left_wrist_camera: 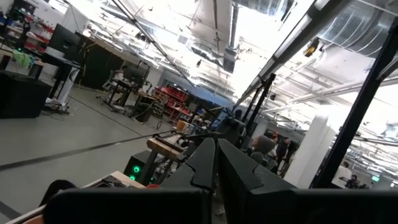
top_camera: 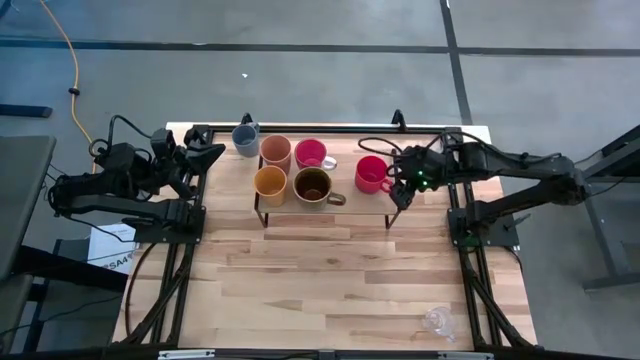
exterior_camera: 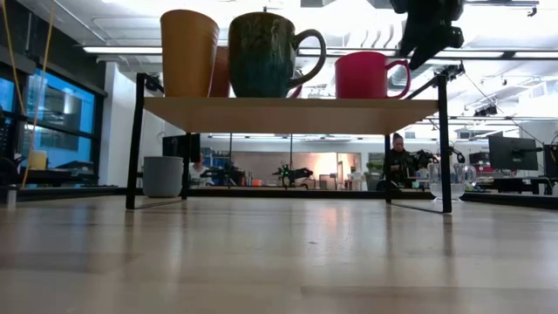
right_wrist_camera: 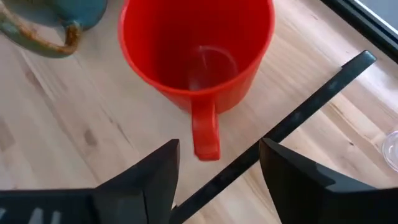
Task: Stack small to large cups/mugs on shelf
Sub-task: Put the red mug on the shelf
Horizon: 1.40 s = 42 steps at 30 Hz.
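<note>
The shelf (top_camera: pixel 345 214) holds five vessels standing upright. They are the peach tumbler (top_camera: pixel 275 152), a pink cup (top_camera: pixel 311 153), the orange-yellow cup (top_camera: pixel 270 184), the dark-brown mug (top_camera: pixel 313 185) and a red mug (top_camera: pixel 370 173). The grey-blue mug (top_camera: pixel 245 139) stands on the table at the shelf's far left corner. My right gripper (right_wrist_camera: pixel 217 158) is open just above the shelf's right end. Its fingers stand on either side of the red mug's handle (right_wrist_camera: pixel 205 134) without touching it. My left gripper (left_wrist_camera: pixel 214 158) is shut and waits at the table's left edge.
One clear glass cup (top_camera: pixel 437 322) sits near the table's near right corner. Another (exterior_camera: pixel 446 183) stands on the table by the shelf's right leg. The shelf's black frame bar (right_wrist_camera: pixel 311 99) runs under my right gripper. Bare tabletop (top_camera: pixel 330 280) lies on the shelf's near side.
</note>
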Tool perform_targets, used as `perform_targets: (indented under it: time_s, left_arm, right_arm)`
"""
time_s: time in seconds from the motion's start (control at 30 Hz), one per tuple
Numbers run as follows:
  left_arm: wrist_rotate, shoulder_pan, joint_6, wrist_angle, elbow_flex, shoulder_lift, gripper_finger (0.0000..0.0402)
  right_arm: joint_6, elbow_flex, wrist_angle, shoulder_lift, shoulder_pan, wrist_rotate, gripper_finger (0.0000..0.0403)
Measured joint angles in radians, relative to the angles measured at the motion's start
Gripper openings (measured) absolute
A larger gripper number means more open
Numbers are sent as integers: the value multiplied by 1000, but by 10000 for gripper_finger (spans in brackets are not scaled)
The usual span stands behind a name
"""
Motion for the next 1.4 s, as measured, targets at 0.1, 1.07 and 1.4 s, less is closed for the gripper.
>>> perform_targets:
  time_s: [0.1, 1.07, 1.4]
  left_arm:
    - [0, 0, 0, 0, 0, 0, 7]
    - [-2, 0, 0, 0, 0, 0, 8]
    - [-2, 0, 0, 1, 0, 0, 8]
  right_arm:
    - [-25, -5, 14, 2, -1, 4, 213]
    - [-376, 2, 123, 104, -146, -3, 25]
    - [-595, 3, 264, 153, -238, -133, 16]
